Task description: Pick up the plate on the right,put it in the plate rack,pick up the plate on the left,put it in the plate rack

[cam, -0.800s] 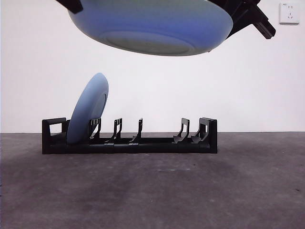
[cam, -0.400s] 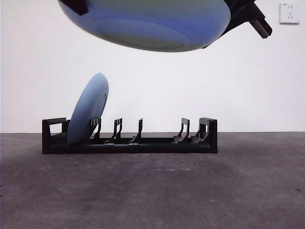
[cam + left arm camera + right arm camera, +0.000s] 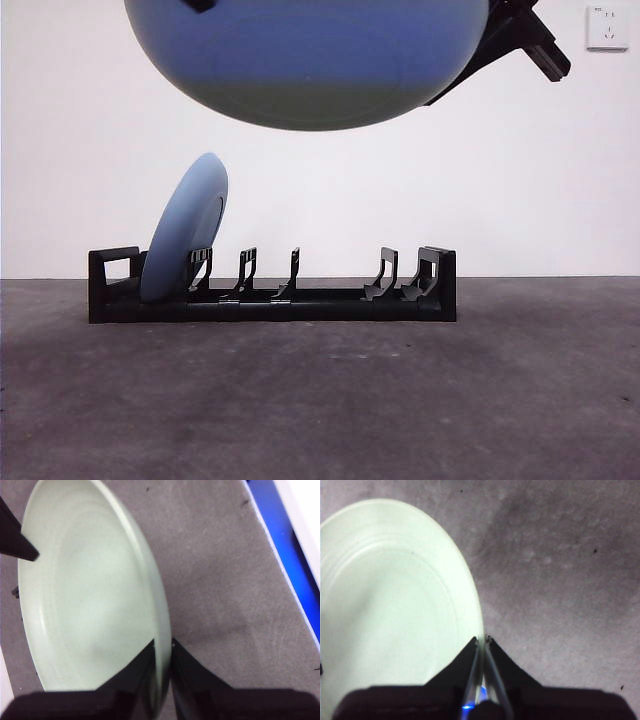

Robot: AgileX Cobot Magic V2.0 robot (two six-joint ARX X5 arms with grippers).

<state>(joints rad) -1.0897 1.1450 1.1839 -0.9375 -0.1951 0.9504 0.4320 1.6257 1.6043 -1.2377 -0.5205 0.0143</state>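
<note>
Both grippers, the left gripper (image 3: 161,650) and right gripper (image 3: 483,641), are pinching the rim of a pale plate (image 3: 310,60) hanging high at twelve o'clock above the plate rack (image 3: 272,290). One blue plate (image 3: 185,235) is already standing at the rack's nine o'clock end. I'd keep tipping the carried plate upright, then lower it squarely into a free slot.

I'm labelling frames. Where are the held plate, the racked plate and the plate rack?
held plate (image 3: 310,70): front view, its underside, high above the rack.
racked plate (image 3: 185,235): front view, its leaning face.
plate rack (image 3: 330,305): front view, its low base rail.
</note>
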